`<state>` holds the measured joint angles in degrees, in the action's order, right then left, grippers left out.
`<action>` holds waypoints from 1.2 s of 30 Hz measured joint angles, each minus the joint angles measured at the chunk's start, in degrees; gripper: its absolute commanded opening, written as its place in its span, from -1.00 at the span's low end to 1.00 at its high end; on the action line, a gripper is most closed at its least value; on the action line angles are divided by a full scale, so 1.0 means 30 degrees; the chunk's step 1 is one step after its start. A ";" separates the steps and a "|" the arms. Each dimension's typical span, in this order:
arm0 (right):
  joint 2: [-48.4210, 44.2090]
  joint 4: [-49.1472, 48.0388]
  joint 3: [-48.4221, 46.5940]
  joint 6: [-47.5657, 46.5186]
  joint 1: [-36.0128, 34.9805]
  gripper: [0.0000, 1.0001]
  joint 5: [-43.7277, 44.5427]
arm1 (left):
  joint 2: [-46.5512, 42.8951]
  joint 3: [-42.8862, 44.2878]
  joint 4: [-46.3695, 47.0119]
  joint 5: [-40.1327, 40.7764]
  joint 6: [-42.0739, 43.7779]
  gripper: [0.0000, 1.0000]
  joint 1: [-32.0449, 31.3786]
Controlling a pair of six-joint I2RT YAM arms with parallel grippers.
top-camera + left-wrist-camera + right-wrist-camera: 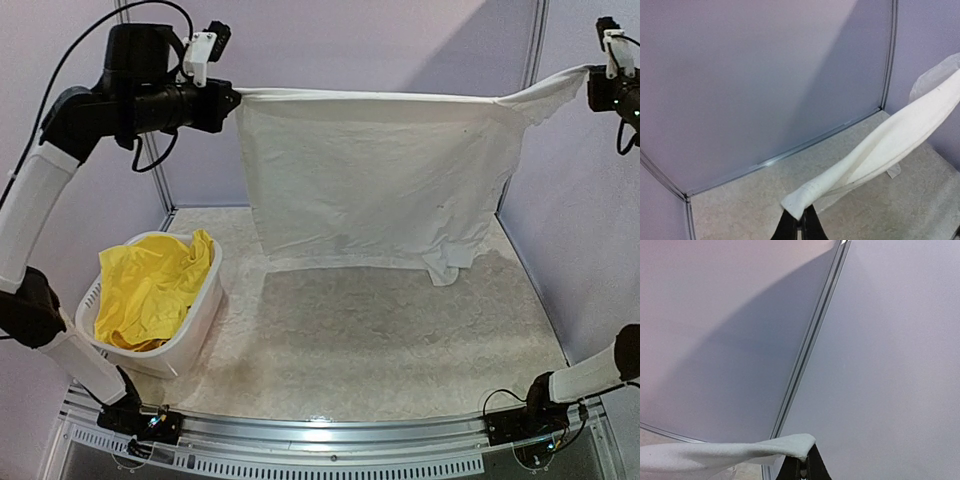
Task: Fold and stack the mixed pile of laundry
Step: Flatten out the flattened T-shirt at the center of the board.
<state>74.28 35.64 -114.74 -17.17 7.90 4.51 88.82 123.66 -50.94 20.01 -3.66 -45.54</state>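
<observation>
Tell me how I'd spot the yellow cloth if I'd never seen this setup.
Start at the table and go to its left side, where a white basket stands. The yellow cloth lies crumpled inside it, the only brightly coloured thing here; the white garment hangs stretched in the air.

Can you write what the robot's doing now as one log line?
white T-shirt: stretched out in the air | left fingers: shut on its corner | right fingers: shut on other corner | yellow garment: in basket
</observation>
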 measured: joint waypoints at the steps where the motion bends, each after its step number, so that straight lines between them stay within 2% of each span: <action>1: -0.0656 0.0124 0.0080 -0.0160 0.0015 -1.00 0.0087 | -0.0590 -0.0372 0.0262 0.0525 0.0561 -1.00 -0.0597; 6: -0.3483 0.1180 0.0714 -0.0670 0.0015 -1.00 0.0342 | -0.4044 -0.3082 0.1588 0.2790 0.2667 -1.00 -0.3606; 11: -0.5268 0.1807 -0.0146 -0.0903 0.0015 -1.00 0.0357 | -0.6084 -0.3104 0.2273 0.5100 0.4080 -1.00 -0.6419; 16: -0.6127 0.1501 -0.2076 -0.0947 0.0015 -1.00 0.0510 | -0.5654 -0.1180 0.2994 0.8211 0.6812 -1.00 -1.0251; 20: -0.5989 0.1005 -0.2856 -0.0954 0.0036 -1.00 0.0597 | -0.4393 -0.0270 0.5166 1.0979 1.0149 -1.00 -1.1482; 22: -0.5625 0.0648 -0.2718 -0.1049 0.0051 -1.00 0.0532 | -0.3767 -0.0503 0.6419 1.1985 1.1533 -1.00 -1.1125; 24: -0.5377 0.0095 -0.1749 -0.1202 0.0058 -1.00 0.0328 | -0.3366 -0.1122 0.6637 1.2247 1.1701 -1.00 -1.0236; 27: -0.5348 -0.1282 0.2550 -0.1632 0.0102 -1.00 -0.0095 | -0.3228 -0.3191 0.5872 1.1555 1.0003 -1.00 -0.7257; 32: -0.4328 -0.3242 1.2269 -0.2433 0.0117 -1.00 -0.0838 | -0.2710 -0.8888 0.4736 0.8437 0.5588 -1.00 -0.2310; 35: -0.2047 -0.4197 1.7216 -0.2841 0.0124 -1.00 -0.0991 | 0.0168 -1.0885 0.4131 0.5916 0.3446 -1.00 -0.0117; 36: -0.1260 -0.4408 1.7988 -0.2936 0.0124 -1.00 -0.1005 | 0.1647 -1.1023 0.4000 0.5246 0.2943 -1.00 0.0386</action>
<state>70.50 22.41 -60.77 -25.98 8.27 1.50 93.76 90.59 -38.94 35.75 5.17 -44.38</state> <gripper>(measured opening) 0.023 0.011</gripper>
